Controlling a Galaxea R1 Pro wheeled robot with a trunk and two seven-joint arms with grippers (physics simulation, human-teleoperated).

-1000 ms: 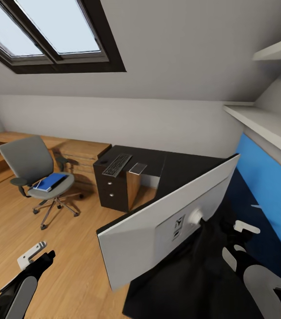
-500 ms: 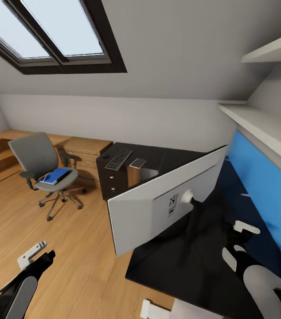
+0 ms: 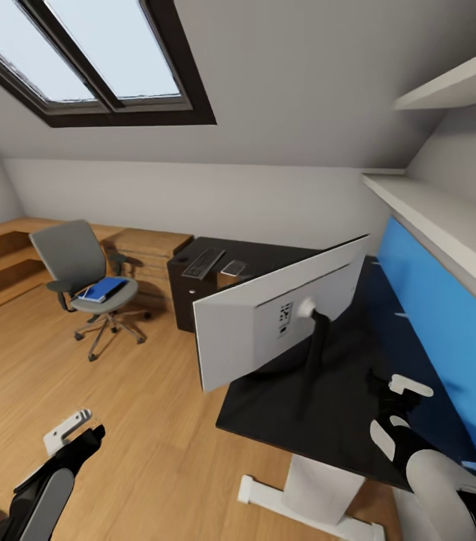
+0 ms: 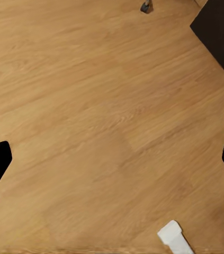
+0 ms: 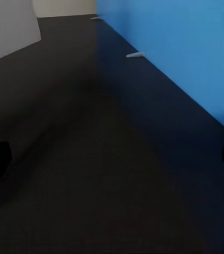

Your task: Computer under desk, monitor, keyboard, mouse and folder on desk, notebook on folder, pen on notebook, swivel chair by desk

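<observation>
The monitor [image 3: 272,319] stands on the black desk [image 3: 343,421], its white back toward me. At the desk's far end lies the keyboard [image 3: 203,263]. The grey swivel chair [image 3: 80,263] stands on the floor left of the desk, apart from it, with the blue folder [image 3: 105,288] on its seat. My left gripper [image 3: 79,436] hangs open over the wood floor. Over the desk's near end, by the blue back panel [image 3: 433,315], my right gripper [image 3: 396,412] is open and holds nothing. The computer is out of view. Mouse, notebook and pen are too small to make out.
A flat grey square [image 3: 233,267] lies beside the keyboard, above the black drawer unit [image 3: 185,300]. The desk's white pedestal foot [image 3: 298,496] sits just ahead. Low wooden shelving [image 3: 148,252] lines the far wall. White shelves [image 3: 433,203] overhang the desk. Two pale slivers [image 5: 135,54] lie by the panel.
The camera has pulled back and turned, so the desk, monitor and chair look farther off and the white pedestal foot has come into view. Both arms keep their pose.
</observation>
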